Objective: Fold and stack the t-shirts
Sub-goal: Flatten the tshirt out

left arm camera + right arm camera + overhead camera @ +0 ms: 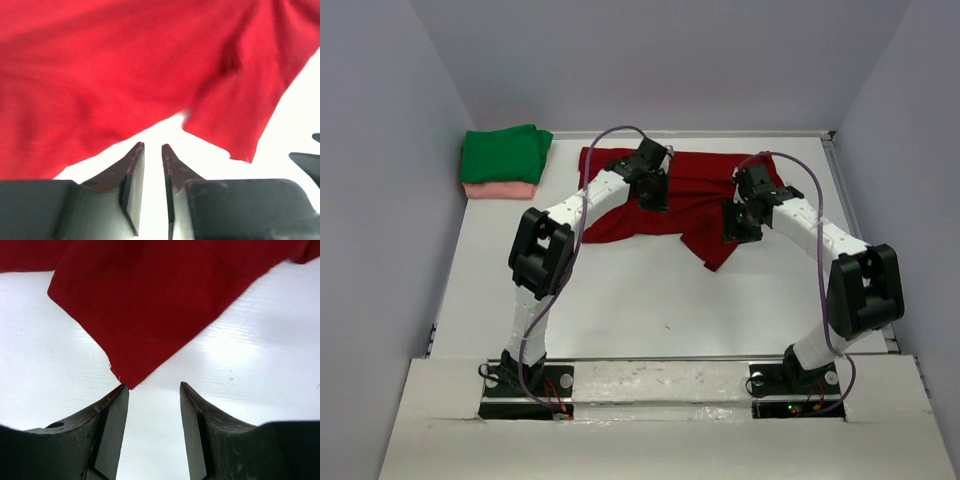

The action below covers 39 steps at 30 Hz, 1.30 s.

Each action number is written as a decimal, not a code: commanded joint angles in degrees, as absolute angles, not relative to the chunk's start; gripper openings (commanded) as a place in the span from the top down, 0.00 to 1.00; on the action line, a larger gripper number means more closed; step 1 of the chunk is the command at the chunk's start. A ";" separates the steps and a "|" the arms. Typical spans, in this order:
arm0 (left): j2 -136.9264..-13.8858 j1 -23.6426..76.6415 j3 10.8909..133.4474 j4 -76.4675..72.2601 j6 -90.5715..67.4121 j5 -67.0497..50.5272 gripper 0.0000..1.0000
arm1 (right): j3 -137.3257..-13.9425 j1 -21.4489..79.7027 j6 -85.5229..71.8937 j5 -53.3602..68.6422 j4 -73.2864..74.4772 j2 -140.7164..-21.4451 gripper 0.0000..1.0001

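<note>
**Top external view: dark red t-shirt (620, 215) lies loose on the white table (650, 300), nothing gripped**

The table sits in a plain box of pale grey-violet walls: the back wall (660, 60) at twelve o'clock, the left wall (380, 200) at nine and the right wall (910, 150) at three. A metal rail (720, 134) runs along the table's far edge. At six o'clock a pale board (660, 385) carries both arm bases, bolted side by side. Purple cables (620, 130) loop over each arm.

The dark red t-shirt lies unfolded and creased at twelve o'clock on the table, close to the far rail. One pointed flap of it trails towards five o'clock. At ten o'clock, in the far corner by the left wall, the green t-shirt (505, 155) sits folded on top of the folded salmon pink t-shirt (500, 190). This stack lies apart from the red shirt.

The left claw (655, 190) hangs over the red cloth left of its middle. In the left wrist view its fingers (132, 165) stand a narrow gap apart with bare white table between them. The red hem lies just beyond the tips, and nothing is clamped.

The right claw (740, 225) is at the shirt's three o'clock side, above the trailing flap. In the right wrist view its fingers (112, 420) stand wider apart. The flap's corner lies flat on the table just ahead of one tip, and nothing is held. There the table looks glossy, with a bright patch of glare and faint ridges.
</note>
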<state>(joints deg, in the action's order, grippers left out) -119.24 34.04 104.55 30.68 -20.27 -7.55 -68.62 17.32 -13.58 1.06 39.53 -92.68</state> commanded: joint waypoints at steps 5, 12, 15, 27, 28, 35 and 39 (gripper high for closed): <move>-119.35 38.14 97.74 22.94 -23.72 -16.52 0.81 | -65.05 17.22 -17.31 4.12 36.48 -82.71 0.49; -122.43 40.43 99.22 22.85 -24.61 -16.79 0.83 | -57.93 18.37 -19.33 4.48 33.32 -82.09 0.49; -123.75 40.69 100.19 23.12 -24.52 -16.79 0.83 | -55.81 18.37 -19.60 4.39 32.35 -81.83 0.49; -126.38 40.78 101.95 23.55 -23.20 -16.17 0.44 | -56.42 18.37 -17.75 4.57 31.99 -80.68 0.49; -126.82 40.78 102.13 23.64 -23.20 -16.17 0.44 | -56.43 18.37 -17.75 4.57 31.91 -80.86 0.49; -129.54 40.69 104.15 23.38 -23.47 -17.40 0.45 | -55.90 18.37 -17.49 4.75 31.55 -81.21 0.49; -130.95 40.69 105.38 23.12 -23.64 -19.16 0.49 | -56.16 18.37 -17.49 4.66 31.64 -80.86 0.49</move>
